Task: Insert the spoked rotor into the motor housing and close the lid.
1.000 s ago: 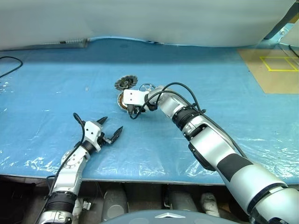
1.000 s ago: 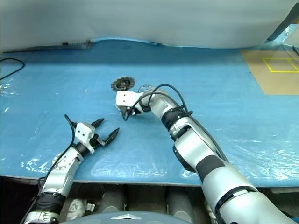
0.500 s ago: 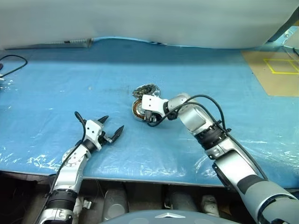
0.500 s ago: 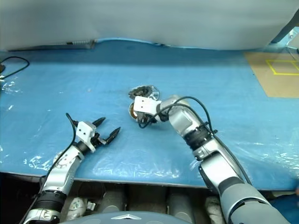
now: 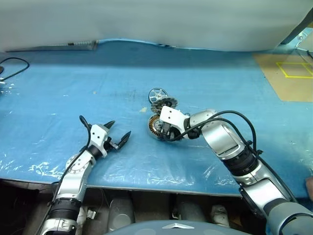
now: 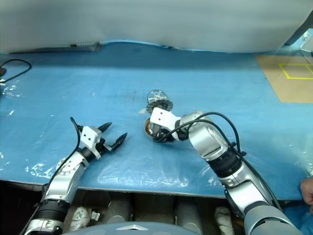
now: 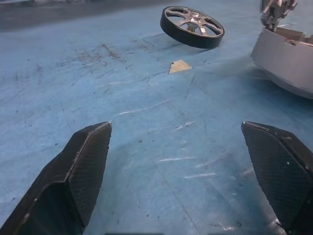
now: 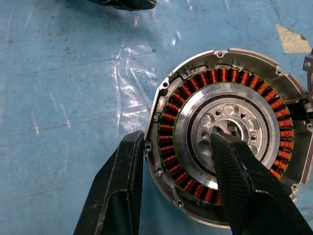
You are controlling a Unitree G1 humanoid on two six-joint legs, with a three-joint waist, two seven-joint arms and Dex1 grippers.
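The right tool (image 8: 173,183) straddles the rim of the motor housing (image 8: 186,122), that thick round silver disc with its ring of copper-orange windings: one black finger outside the rim, the other planted in the central hub, pinching the wall between them. By the look of it, that grip lets the arm drag the housing flat across the blue plastic-covered counter (image 5: 58,93) rather than lift it. The housing lies open side up, ready to take a part. Just beyond it sits the lid (image 5: 164,103), the round grey ribbed disc with a dark centre, and touching or just behind that stands the spoked rotor (image 5: 157,93), the small shiny silver wheel with open spokes, propped at a tilt; the left wrist view catches it with one edge off the surface. A small tan scrap (image 7: 180,66) lies on the sheet near them.

The left tool (image 5: 118,140) hovers low, well apart from the parts, fingers spread wide and empty, seemingly waiting.

Against a second ago, the housing and the right tool on it have come nearer the robot and to the right. The left tool keeps its place and its spread.
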